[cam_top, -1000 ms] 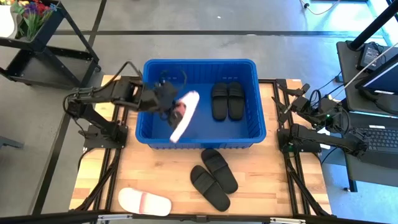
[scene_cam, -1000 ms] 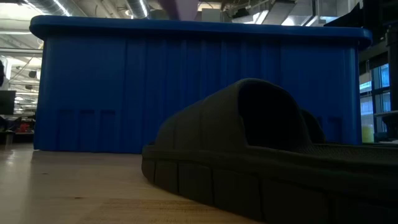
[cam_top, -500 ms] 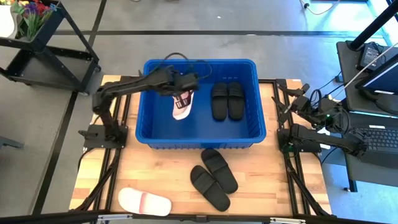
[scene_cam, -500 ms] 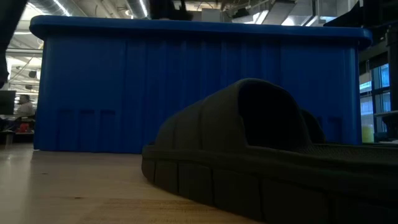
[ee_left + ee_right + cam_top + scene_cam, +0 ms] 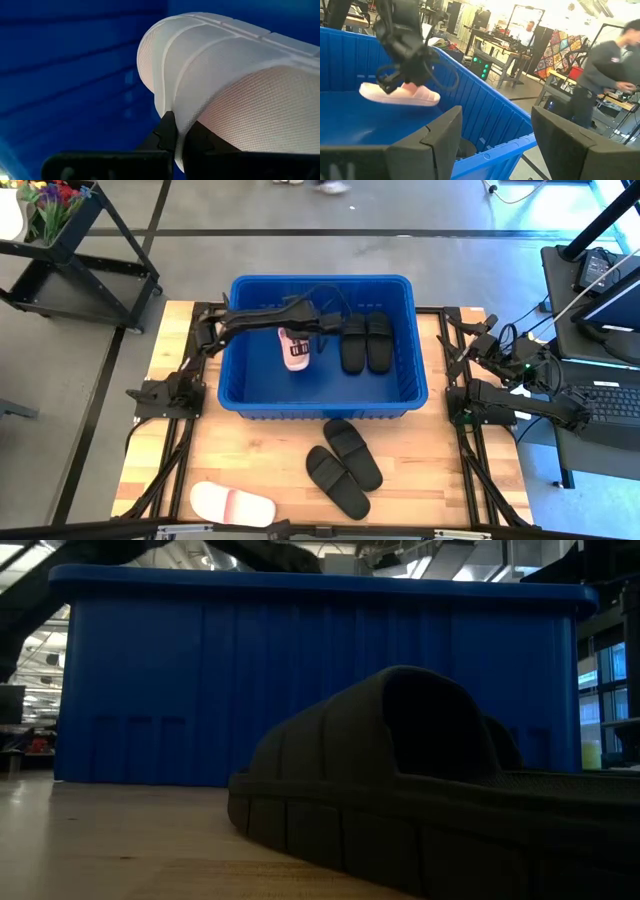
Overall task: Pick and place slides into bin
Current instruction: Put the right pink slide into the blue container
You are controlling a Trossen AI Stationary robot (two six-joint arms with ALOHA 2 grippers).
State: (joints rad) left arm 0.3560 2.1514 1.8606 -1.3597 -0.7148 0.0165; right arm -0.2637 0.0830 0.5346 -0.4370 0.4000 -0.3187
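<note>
The left gripper (image 5: 305, 338), pinched shut on a pale pinkish-white slide sandal's (image 5: 295, 348) strap, holds it inside the large bright blue plastic bin (image 5: 400, 395). Just beside it lie two matte black slide sandals (image 5: 364, 341). Outside, past the bin's near wall, two more black slides (image 5: 343, 466) and a second pale slide (image 5: 232, 504) lie on the wooden table (image 5: 430, 490); the right gripper (image 5: 492, 145) waits open, well off to the side.

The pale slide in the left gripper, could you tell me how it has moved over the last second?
The left gripper carried the pale slide from the bin's front-left rim deeper inside, beside the black pair, still gripped. The right gripper and the table slides stayed put.
</note>
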